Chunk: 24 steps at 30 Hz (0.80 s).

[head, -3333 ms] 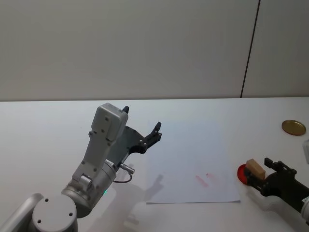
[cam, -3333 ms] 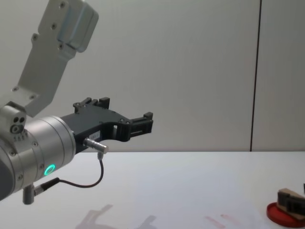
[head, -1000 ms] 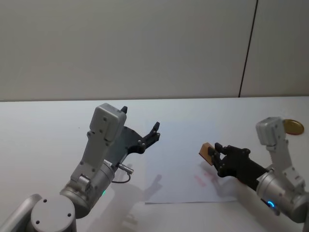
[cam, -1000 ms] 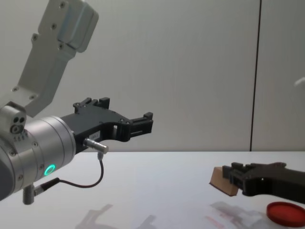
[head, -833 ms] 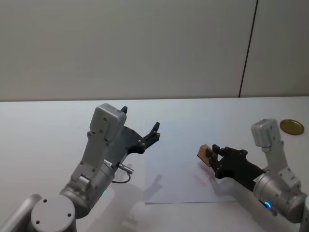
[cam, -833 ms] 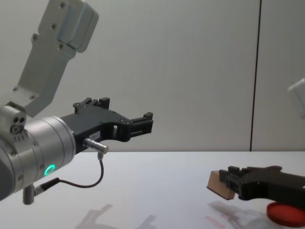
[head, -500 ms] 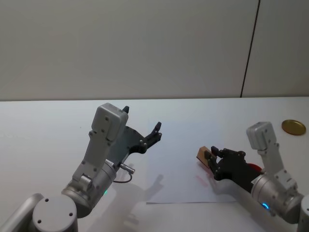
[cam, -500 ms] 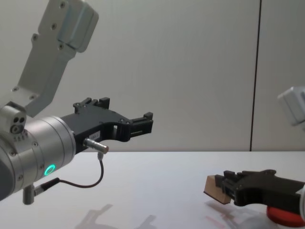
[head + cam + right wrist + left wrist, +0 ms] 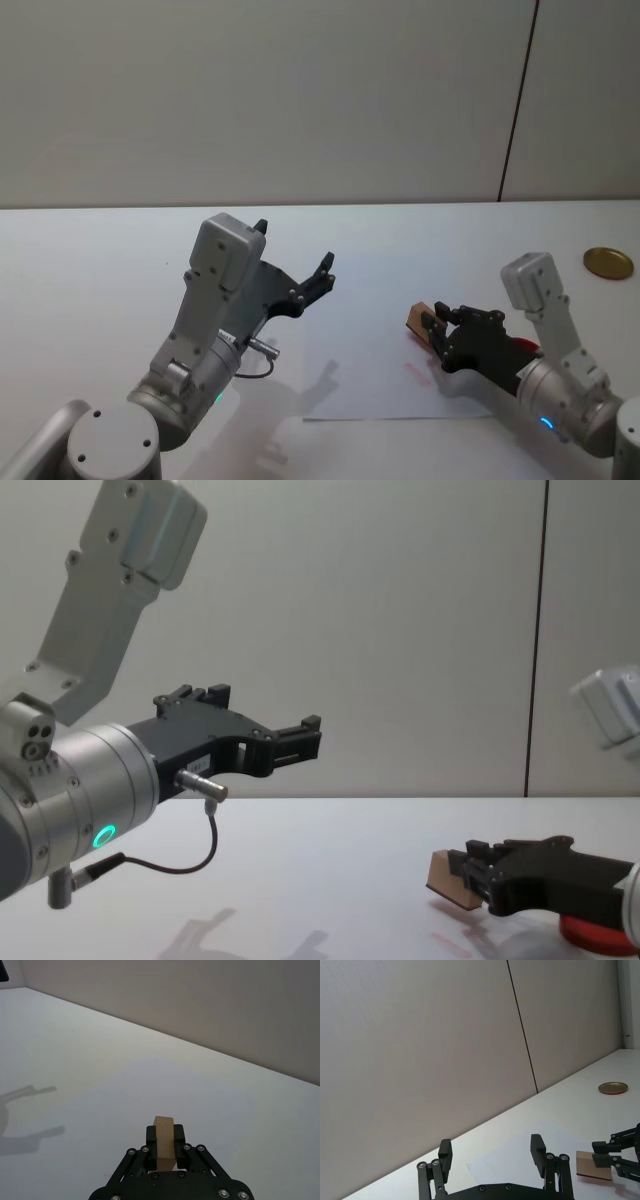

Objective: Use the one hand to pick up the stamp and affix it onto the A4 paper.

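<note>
The stamp, a small tan wooden block, sits between the fingers of my right gripper, which is shut on it. It hangs tilted, low over the right part of the A4 paper, near faint pinkish marks. The chest view shows the stamp at the gripper's tip, close to the tabletop. In the right wrist view the stamp stands clamped between the pads, with the paper beyond. My left gripper is raised over the paper's left edge, open and holding nothing.
A flat red disc lies on the table at the right, partly behind my right arm. A round gold lid rests at the far right. The white table runs back to a grey wall.
My right gripper has carried the stamp from the red disc leftward over the paper, and in the last second has sunk lower and a little further left. The left arm has stayed still.
</note>
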### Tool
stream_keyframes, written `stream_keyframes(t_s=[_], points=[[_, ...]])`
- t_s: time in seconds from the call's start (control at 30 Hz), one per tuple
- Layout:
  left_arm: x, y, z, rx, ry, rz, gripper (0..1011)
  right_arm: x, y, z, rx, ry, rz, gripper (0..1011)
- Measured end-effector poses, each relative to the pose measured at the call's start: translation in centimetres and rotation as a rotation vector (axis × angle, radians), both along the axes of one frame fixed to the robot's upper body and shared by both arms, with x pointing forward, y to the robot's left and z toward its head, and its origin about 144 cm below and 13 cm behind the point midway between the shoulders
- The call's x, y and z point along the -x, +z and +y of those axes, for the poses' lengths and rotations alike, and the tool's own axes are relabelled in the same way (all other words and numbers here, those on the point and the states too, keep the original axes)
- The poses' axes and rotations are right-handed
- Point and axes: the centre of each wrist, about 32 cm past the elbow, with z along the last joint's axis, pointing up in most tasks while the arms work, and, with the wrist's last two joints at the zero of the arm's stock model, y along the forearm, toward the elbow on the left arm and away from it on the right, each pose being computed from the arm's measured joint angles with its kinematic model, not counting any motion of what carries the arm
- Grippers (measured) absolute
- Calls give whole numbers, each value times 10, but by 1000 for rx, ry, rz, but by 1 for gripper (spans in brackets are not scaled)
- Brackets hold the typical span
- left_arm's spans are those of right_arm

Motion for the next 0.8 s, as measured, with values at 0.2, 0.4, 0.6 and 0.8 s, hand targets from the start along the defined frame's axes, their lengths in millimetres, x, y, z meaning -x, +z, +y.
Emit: stream_keyframes(t_s=[0.2,0.4,0.6,0.8], points=[[0,0,0,0,0,0,993,-2,0,-1,8,2,9,194],[0,0,0,0,0,0,993,-4,-1,-2,14,3,25,194],[0,0,0,0,0,0,993,-6,0,-3,19,7,43,194],[0,0,0,0,0,0,993,-6,1,-4,22,10,56,194]])
